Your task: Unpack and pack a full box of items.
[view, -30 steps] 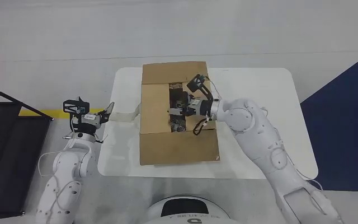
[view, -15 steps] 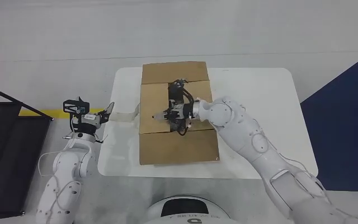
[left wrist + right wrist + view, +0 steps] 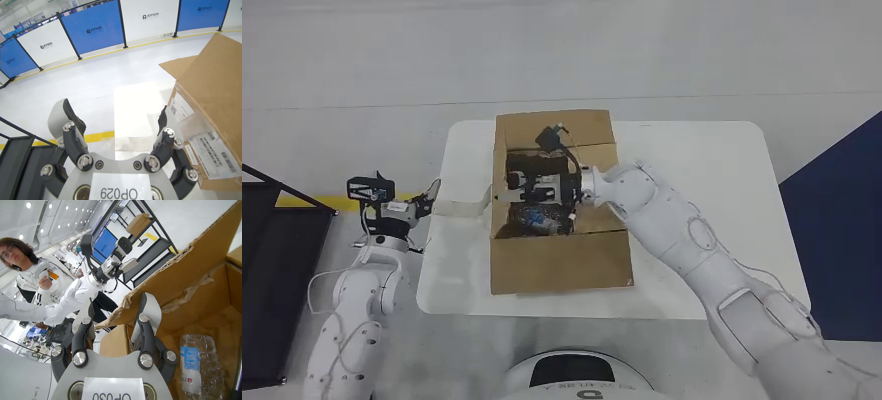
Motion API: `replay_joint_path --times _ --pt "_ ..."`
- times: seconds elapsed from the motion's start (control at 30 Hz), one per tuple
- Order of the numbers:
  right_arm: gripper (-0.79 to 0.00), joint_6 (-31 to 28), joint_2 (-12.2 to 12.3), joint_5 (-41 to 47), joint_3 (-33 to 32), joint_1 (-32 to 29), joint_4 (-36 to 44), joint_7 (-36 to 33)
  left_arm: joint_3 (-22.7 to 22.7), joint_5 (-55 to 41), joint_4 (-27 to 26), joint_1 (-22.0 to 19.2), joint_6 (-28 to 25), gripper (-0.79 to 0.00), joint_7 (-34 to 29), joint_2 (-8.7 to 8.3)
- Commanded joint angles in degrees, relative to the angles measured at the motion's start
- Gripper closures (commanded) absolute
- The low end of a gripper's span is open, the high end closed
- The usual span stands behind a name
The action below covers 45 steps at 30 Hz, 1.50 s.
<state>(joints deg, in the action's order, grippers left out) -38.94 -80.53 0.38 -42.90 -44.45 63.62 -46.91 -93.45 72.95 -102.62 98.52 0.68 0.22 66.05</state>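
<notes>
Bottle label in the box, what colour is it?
The label is white with a blue patch; the right wrist view shows it best.

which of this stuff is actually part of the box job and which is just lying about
Part of the job:
cardboard box
its open flap, straddled by the right pincer
plastic-wrapped pack with blue label, inside the box
left pincer, open beside the box

Just around:
white table
black rack
blue and white partition panels
</notes>
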Motion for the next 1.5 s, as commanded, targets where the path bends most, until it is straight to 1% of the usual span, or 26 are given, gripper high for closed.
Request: replay_joint_path --times 0.0,0.1,0.23,0.33,0.37,0.4,0.47,0.53,0.6,0.67,0.7,0.73,0.8,0.9,0.97,1.03,1.13,1.2,1.27,1.37,1.47 --pt "-0.551 0.59 -0.61 -2.25 1.64 0.76 0.96 0.87 -1.25 -1.66 0.25 -0.15 -0.03 -0.785 -0.12 0.02" --pt "-0.533 2.48 -2.04 -7.40 5.27 2.54 1.08 2.52 -3.06 -4.19 0.28 0.06 -0.94 -0.785 -0.58 0.02" --pt "-0.545 3.47 -4.75 -8.23 10.56 4.56 -2.86 2.98 -5.39 -7.00 -1.10 1.54 -2.68 -0.785 -1.17 -0.01" --pt "-0.585 3.20 -6.84 -7.96 13.59 6.23 -6.90 2.90 -6.91 -7.85 -3.89 3.39 -3.02 -0.785 -0.97 0.03" --pt "-0.600 3.32 -7.48 -8.14 14.34 6.89 -8.45 2.90 -7.60 -6.29 -5.38 4.19 -1.96 -0.785 -0.07 0.03" --pt "-0.594 3.54 -8.06 -8.44 14.82 7.64 -9.72 3.35 -7.75 -4.27 -6.83 5.23 -1.06 -0.785 0.84 0.06" --pt "-0.600 2.88 -9.02 -8.08 15.32 8.42 -11.74 4.55 -7.40 -0.72 -9.78 7.35 0.31 -0.785 2.74 0.18" --pt "-0.610 1.39 -9.57 -7.20 15.14 9.13 -13.48 5.07 -6.54 2.80 -11.46 8.86 1.06 -0.785 3.53 0.27" --pt "-0.634 -0.11 -9.77 -7.02 14.73 9.64 -14.42 5.54 -4.96 5.95 -11.40 9.00 1.12 -0.785 2.94 0.33" --pt "-0.662 -1.45 -9.65 -7.36 13.98 9.90 -14.47 6.22 -2.89 9.12 -9.87 7.86 0.78 -0.785 1.15 0.36" --pt "-0.693 -2.20 -9.44 -7.73 13.43 9.94 -14.14 6.71 -1.66 11.35 -8.78 7.07 0.42 -0.785 0.25 0.35" --pt "-0.754 -2.87 -9.14 -8.18 12.84 9.78 -13.72 7.13 -0.58 13.31 -7.74 6.11 0.46 -0.785 -0.32 0.37" --pt "-0.785 -4.14 -8.16 -9.88 11.05 9.26 -12.10 8.54 1.60 16.68 -5.11 4.06 0.62 -0.785 -0.88 0.45" --pt "-0.785 -5.51 -5.76 -13.76 6.87 6.92 -7.49 11.34 3.80 17.77 -1.37 0.74 0.10 -0.785 -1.89 0.65" --pt "-0.785 -6.25 -3.53 -16.82 2.64 3.88 -2.47 13.16 4.73 18.25 0.66 -1.05 -0.26 -0.785 -2.76 0.76" --pt "-0.785 -6.12 -1.02 -20.58 -2.78 -0.68 4.29 14.79 5.47 19.30 2.61 -2.62 -0.41 -0.785 -3.49 0.83" --pt "-0.785 -5.07 2.52 -25.58 -11.65 -10.00 16.61 15.25 6.58 20.51 5.53 -4.87 -1.14 -0.785 -4.54 0.94" --pt "-0.785 -4.41 4.43 -28.10 -17.45 -16.57 24.47 14.82 7.31 21.29 7.37 -6.19 -1.49 -0.785 -5.21 1.02" --pt "-0.785 -4.18 5.85 -29.26 -22.42 -22.59 30.55 14.54 7.93 21.79 8.70 -7.13 -1.78 -0.785 -5.80 1.10" --pt "-0.785 -4.64 7.33 -29.30 -28.69 -29.45 35.94 14.89 8.85 23.20 10.30 -7.98 -1.84 -0.785 -6.04 1.21" --pt "-0.785 -5.37 8.30 -28.63 -33.21 -33.95 38.05 15.40 9.59 23.96 11.37 -8.50 -1.78 -0.785 -6.15 1.33"
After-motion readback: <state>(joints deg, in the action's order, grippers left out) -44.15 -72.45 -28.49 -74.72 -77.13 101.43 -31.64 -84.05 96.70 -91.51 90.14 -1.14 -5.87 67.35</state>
